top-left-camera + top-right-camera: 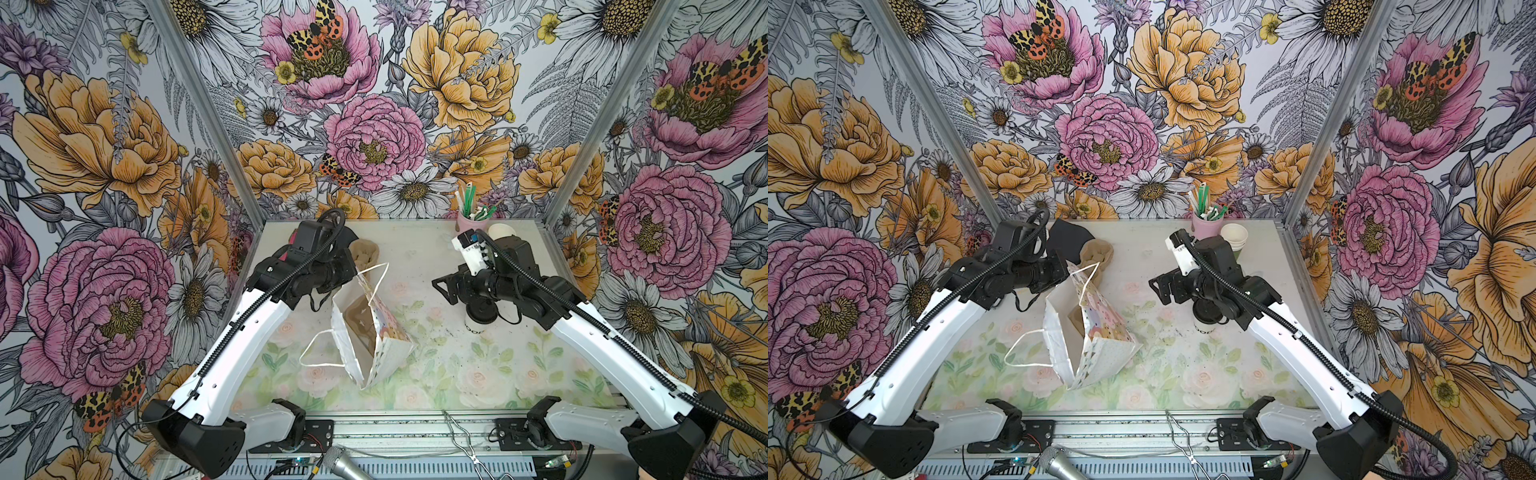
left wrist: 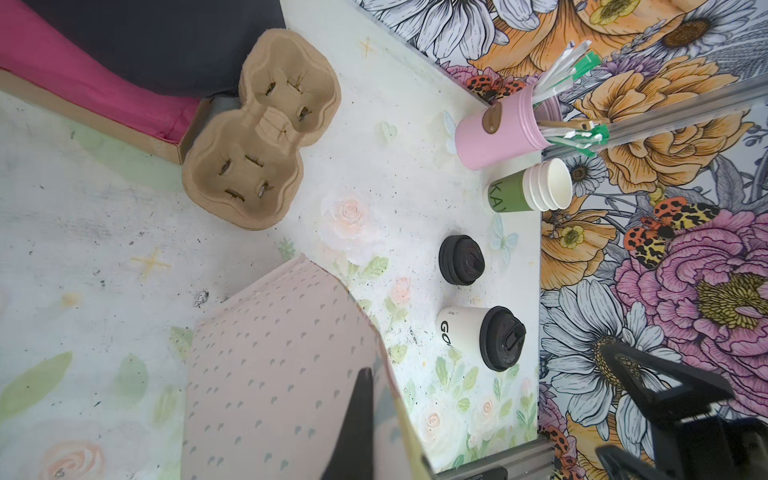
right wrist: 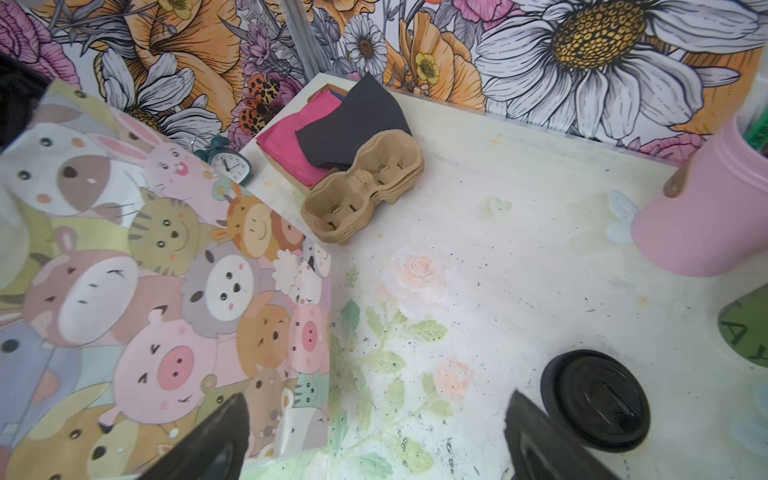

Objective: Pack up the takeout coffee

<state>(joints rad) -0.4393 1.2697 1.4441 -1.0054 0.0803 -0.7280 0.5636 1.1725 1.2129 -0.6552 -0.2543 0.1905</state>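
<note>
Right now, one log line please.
left fingers: shut on gift bag rim | right fingers: open, empty | takeout coffee: upright on table, unpacked

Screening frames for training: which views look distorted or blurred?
Both top views: wide-angle splay of the floral walls, soft even light, no glare. Left wrist view: takeout coffee sharp, near gift bag soft. Right wrist view: right pincer's fingers and pink cup blurred up close.

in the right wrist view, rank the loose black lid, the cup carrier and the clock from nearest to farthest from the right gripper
1. Lid: lies flat on the table, right beside one finger of the open right gripper.
2. Carrier: farther back, mid-table.
3. Clock: farthest, peeking out past the bag.
</note>
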